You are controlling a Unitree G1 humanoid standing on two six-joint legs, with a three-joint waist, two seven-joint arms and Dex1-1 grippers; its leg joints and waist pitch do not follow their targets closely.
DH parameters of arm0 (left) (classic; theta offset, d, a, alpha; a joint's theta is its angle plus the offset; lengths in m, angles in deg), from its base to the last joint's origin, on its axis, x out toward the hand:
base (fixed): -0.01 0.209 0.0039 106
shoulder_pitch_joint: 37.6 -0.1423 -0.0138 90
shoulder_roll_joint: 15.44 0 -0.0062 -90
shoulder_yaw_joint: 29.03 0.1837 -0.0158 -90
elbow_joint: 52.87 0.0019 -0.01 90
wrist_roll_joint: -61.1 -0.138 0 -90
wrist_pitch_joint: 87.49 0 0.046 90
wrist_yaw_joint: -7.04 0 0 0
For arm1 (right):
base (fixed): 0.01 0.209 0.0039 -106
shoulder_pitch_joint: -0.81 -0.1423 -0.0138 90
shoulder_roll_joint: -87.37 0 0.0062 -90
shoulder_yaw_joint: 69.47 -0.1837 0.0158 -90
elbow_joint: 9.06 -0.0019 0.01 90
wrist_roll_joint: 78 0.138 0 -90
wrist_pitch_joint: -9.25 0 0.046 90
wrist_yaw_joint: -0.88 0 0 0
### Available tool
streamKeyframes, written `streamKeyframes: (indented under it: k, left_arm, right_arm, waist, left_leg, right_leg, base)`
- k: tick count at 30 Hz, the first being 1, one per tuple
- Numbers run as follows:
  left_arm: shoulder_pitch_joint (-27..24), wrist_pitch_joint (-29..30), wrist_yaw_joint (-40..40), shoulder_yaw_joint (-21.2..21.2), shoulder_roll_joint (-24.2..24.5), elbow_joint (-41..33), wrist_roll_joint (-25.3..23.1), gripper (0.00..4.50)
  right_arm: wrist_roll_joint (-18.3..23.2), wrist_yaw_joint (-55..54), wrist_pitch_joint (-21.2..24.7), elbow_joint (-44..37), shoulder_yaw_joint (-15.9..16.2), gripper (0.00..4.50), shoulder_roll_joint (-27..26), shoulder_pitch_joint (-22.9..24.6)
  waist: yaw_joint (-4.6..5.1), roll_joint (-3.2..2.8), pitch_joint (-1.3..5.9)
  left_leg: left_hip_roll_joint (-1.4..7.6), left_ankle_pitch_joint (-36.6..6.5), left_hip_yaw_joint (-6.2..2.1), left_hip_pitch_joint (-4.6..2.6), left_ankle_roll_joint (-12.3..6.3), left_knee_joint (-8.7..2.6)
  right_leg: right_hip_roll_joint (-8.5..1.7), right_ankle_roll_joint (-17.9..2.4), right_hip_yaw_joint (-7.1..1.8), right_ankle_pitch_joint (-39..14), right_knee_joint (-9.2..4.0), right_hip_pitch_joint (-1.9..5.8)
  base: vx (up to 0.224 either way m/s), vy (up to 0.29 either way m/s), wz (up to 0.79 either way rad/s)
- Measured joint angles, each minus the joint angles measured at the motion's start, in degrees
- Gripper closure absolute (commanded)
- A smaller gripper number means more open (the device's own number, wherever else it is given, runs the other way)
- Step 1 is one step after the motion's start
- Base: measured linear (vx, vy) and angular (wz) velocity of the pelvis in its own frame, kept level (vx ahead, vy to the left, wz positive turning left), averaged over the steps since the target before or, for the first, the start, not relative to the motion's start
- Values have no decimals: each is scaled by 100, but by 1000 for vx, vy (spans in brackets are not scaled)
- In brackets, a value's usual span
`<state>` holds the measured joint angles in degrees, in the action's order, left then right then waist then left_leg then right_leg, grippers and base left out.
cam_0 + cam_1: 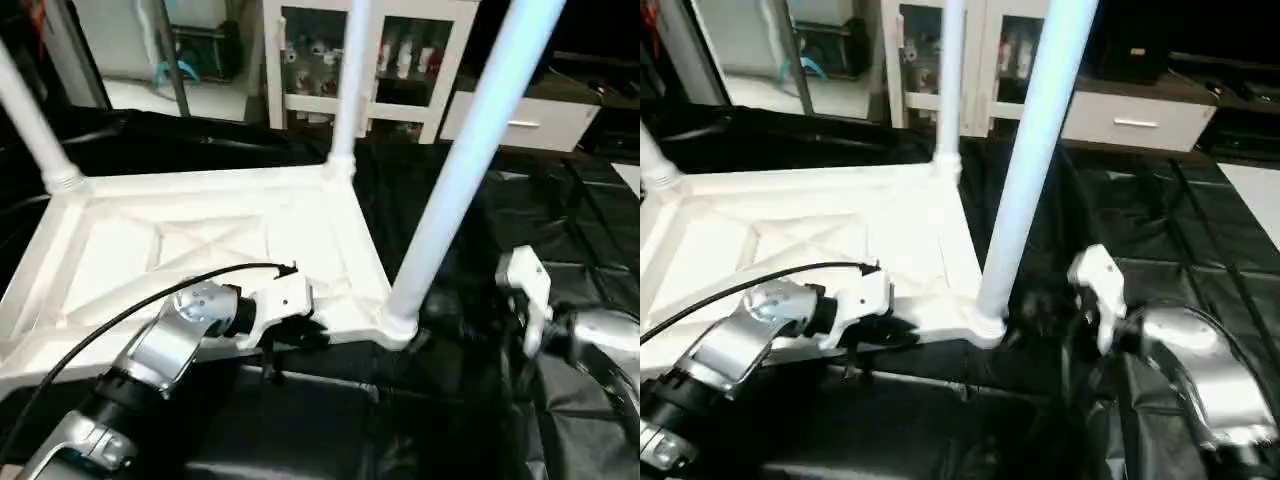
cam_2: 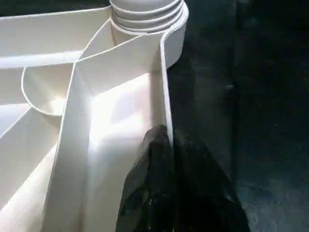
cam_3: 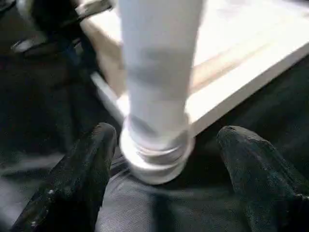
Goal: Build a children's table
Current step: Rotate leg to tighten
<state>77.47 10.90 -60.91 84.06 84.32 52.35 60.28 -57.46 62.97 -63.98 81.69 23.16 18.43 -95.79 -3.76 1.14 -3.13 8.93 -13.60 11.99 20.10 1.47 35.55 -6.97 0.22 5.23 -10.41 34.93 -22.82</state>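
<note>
Two left jaws pinching tabletop rim (image 2: 166,96), right jaws flanking leg (image 3: 157,72)

Black sheeting (image 1: 560,200) and a white cabinet (image 1: 365,60) behind it

The crinkled black sheeting covers the whole work surface, glossy and creased, with folds running away toward the cabinet. The white cabinet stands just past the sheeting's far edge; behind its glass doors (image 1: 310,52) sit small items on shelves, too small to name. Beside the cabinet, on its right as seen from the head camera, a low white drawer unit (image 1: 520,120) with a slim bar handle stands under a dark top. On the cabinet's other side a pale floor (image 1: 170,95) shows, with a dark stand (image 1: 205,45) and something turquoise (image 1: 165,70) at its foot. A black cable (image 1: 120,320) arcs above the sheeting's near part.
</note>
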Motion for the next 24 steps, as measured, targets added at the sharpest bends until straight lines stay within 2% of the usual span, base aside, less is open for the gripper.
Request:
streamKeyframes:
  k: [5, 7, 10, 12, 17, 24]
  left_arm:
    - [49, -331, 84, 50, -34, 118, -117, 449]
    - [82, -333, 139, 47, -108, 154, -133, 403]
    - [142, -119, 97, 49, -190, 134, -94, 380]
    - [152, -73, 64, 92, -219, 83, -99, 348]
    - [242, -142, 112, 257, -280, 105, -241, 348]
    - [455, -230, 462, 274, -549, 546, -410, 348]
  right_arm:
    - [-66, -2, -1, 2, 83, 87, -21, -14]
    - [-70, -29, -1, 2, 83, 87, -21, -14]
    - [-72, -35, -2, 0, 83, 87, -23, -14]
    - [-73, -41, -2, -1, 82, 87, -23, -14]
    - [-86, -76, -1, -10, 82, 87, -37, -5]
    - [-106, -160, 9, -64, 82, 87, -37, 14]
  waist:
    - [-9, 0, 0]
    - [-34, -1, 0]
    - [-57, 6, -4]
    - [-50, 7, -5]
    - [-59, 0, -1]
    - [-125, -17, 9]
  left_leg:
    - [0, 4, 0, 9, 5, 0]
    - [0, 6, 1, 12, 9, 0]
    - [0, 14, 1, 27, 18, 1]
    - [0, 16, 1, 31, 21, 1]
    - [0, 16, 1, 36, 20, 0]
    - [0, 16, 1, 26, 20, 0]
  right_leg:
    - [0, 10, -11, -6, 0, 8]
    - [0, 15, -23, -9, 0, 14]
    - [0, 21, -30, -13, -1, 11]
    - [0, 12, -31, -7, -3, 11]
    - [0, 16, -31, -10, -1, 7]
    - [0, 19, -40, -14, -1, 27]
  base:
    - [0, 0, 0]
    - [0, 0, 0]
    - [0, 0, 0]
    - [0, 0, 0]
    - [0, 0, 0]
    - [0, 0, 0]
